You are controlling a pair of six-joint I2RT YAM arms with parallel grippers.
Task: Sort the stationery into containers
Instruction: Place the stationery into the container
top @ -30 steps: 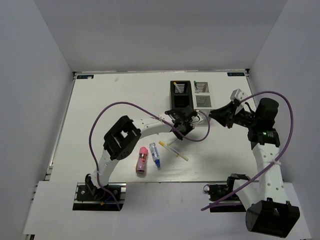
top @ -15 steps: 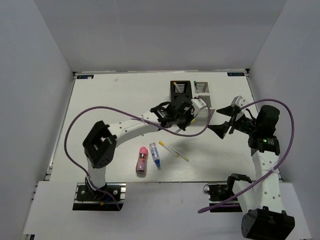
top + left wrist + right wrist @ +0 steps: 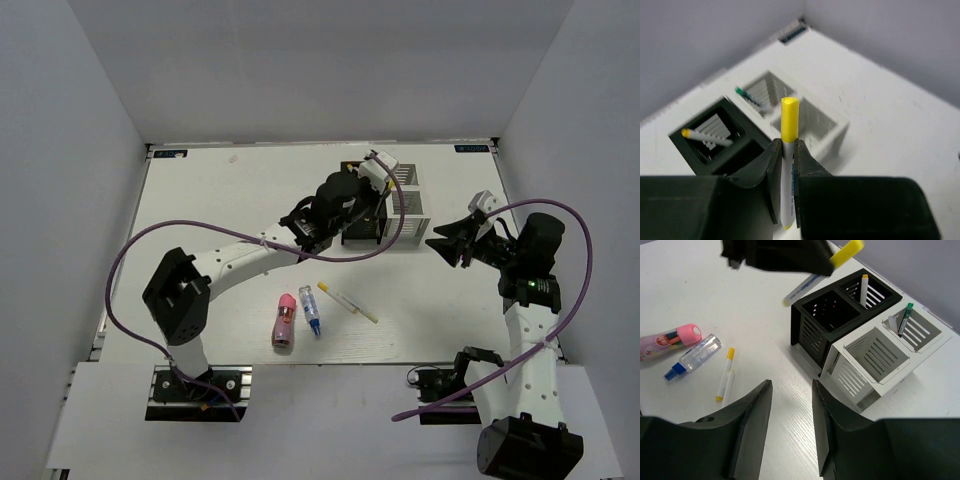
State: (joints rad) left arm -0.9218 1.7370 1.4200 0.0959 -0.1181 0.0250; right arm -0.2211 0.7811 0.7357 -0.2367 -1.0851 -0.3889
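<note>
While the left claw (image 3: 785, 152) hangs above the black slotted organiser box (image 3: 812, 327) at the upper middle of the overhead view, its 2 fingers are pinched tight on a thin white pen with a yellow cap (image 3: 789, 117), cap end poking out past the tips. Right beside that box stands the white slotted organiser box (image 3: 852, 372), a green-ended pen (image 3: 905, 317) in its far compartment. A leaning yellow-ended pen (image 3: 864, 287) stands in the black box's far compartment, so I'd guess the held one belongs there too. Seen from the right wrist it hangs slanted. It wants squaring over 1 compartment and lowering inside the walls before release, or it may catch a divider. The right claw (image 3: 789, 410) waits at the right, partly open and empty. Lower centre, a loose yellow-ended pen (image 3: 348, 302), a stubby pink tube (image 3: 284, 322) and a short clear blue-tipped tube (image 3: 311, 311) lie on the white table (image 3: 200, 220).
</note>
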